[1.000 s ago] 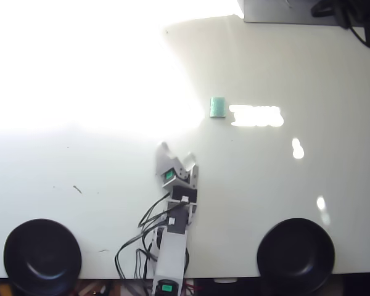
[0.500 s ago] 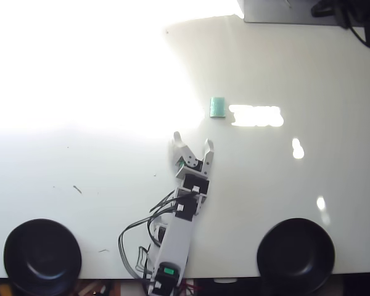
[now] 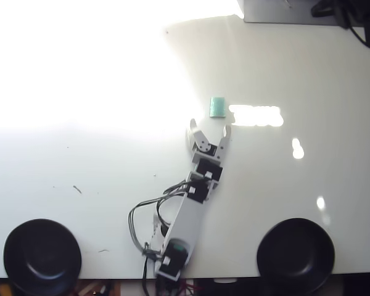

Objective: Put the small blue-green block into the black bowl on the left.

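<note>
In the overhead view the small blue-green block (image 3: 217, 106) lies flat on the white table, above the middle. My gripper (image 3: 209, 128) is just below it, a short gap away, open with its two fingers spread and nothing between them. The white arm stretches down to its base at the bottom edge. The black bowl (image 3: 42, 256) on the left sits at the bottom left corner, far from the gripper and holding nothing.
A second black bowl (image 3: 295, 254) sits at the bottom right. Strong glare washes out the table's upper left. A grey box (image 3: 277, 11) and black cables (image 3: 351, 15) lie along the top right edge. Loose black wires (image 3: 145, 213) hang by the arm's base.
The arm has stretched up and to the right, bringing the open gripper from the table's middle to just under the block. Block and bowls have not moved.
</note>
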Controlling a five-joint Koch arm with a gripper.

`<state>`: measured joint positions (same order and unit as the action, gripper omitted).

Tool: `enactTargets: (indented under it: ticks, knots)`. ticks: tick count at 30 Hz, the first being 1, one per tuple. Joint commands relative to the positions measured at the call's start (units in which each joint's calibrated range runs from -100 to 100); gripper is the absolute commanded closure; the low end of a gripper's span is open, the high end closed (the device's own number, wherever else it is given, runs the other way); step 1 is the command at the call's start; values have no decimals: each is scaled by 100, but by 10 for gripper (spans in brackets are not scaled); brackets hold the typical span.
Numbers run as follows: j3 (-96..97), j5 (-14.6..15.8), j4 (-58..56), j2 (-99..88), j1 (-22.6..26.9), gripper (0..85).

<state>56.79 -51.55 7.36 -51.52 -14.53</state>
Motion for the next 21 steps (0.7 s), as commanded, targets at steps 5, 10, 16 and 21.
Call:
enactTargets:
  ticks: [5,10,16,21]
  knots:
    - [-799,-220,1238,1450,-44,394]
    - [-1122,-308,1748,2639,-29,394]
    - [-1316,-332,2324,3786,29,398]
    - [-1335,-332,2592,4321,103,445]
